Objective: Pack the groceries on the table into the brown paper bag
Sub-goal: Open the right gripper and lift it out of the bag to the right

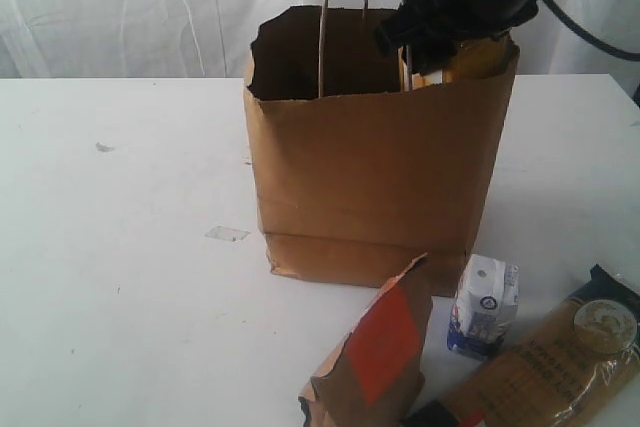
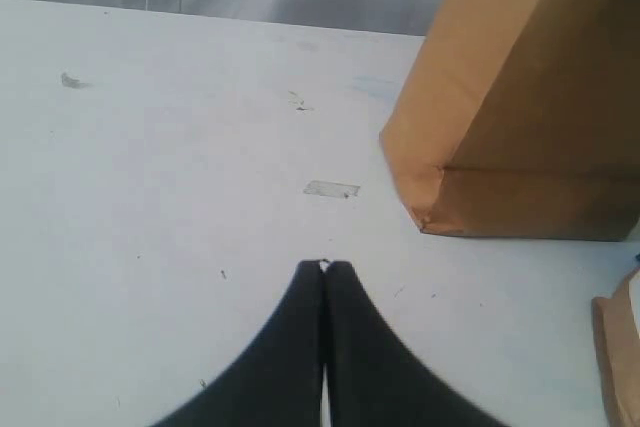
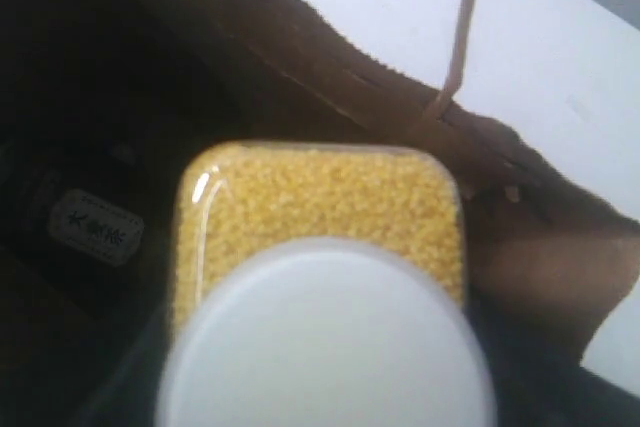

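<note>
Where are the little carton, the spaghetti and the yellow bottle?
small white-blue carton (image 1: 485, 305): exterior view, on its front face.
spaghetti packet (image 1: 545, 372): exterior view, middle of the wrapper.
yellow white-capped bottle (image 3: 325, 337): right wrist view, on the white cap.

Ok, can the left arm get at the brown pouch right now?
Probably yes: bare table lies between the left end effector and the brown pouch, and the paper bag stands to one side, not across the path. The end effector is shut, so it must open first.

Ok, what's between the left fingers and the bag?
Only bare table, as the left wrist view shows; a small clear patch lies just off that line.
</note>
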`<move>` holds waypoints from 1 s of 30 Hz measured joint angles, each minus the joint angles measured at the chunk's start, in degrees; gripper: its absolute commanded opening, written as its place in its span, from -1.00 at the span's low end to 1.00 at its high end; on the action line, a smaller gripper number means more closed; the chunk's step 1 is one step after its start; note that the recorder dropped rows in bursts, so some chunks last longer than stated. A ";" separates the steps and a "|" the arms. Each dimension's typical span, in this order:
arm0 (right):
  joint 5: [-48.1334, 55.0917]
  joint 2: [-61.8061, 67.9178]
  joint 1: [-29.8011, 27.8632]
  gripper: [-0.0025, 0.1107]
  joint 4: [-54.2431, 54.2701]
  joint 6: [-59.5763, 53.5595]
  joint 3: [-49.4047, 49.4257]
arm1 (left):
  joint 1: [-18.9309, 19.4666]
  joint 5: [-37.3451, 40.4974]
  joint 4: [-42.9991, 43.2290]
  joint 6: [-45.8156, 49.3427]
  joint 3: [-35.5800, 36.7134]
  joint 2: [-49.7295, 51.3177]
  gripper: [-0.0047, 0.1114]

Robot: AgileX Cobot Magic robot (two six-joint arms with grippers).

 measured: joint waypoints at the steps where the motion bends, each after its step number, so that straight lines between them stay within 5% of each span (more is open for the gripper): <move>1: 0.00 0.00 0.00 -0.20 0.00 0.00 0.00 | 0.00 0.00 0.00 0.00 0.00 0.00 -0.92; 6: 0.00 0.08 0.00 0.25 0.00 1.02 0.00 | 0.00 0.00 0.00 0.00 0.00 0.00 -0.92; 30: -1.28 -8.98 0.00 0.38 -4.67 4.09 0.00 | 0.00 0.00 0.00 0.00 0.00 0.00 -0.92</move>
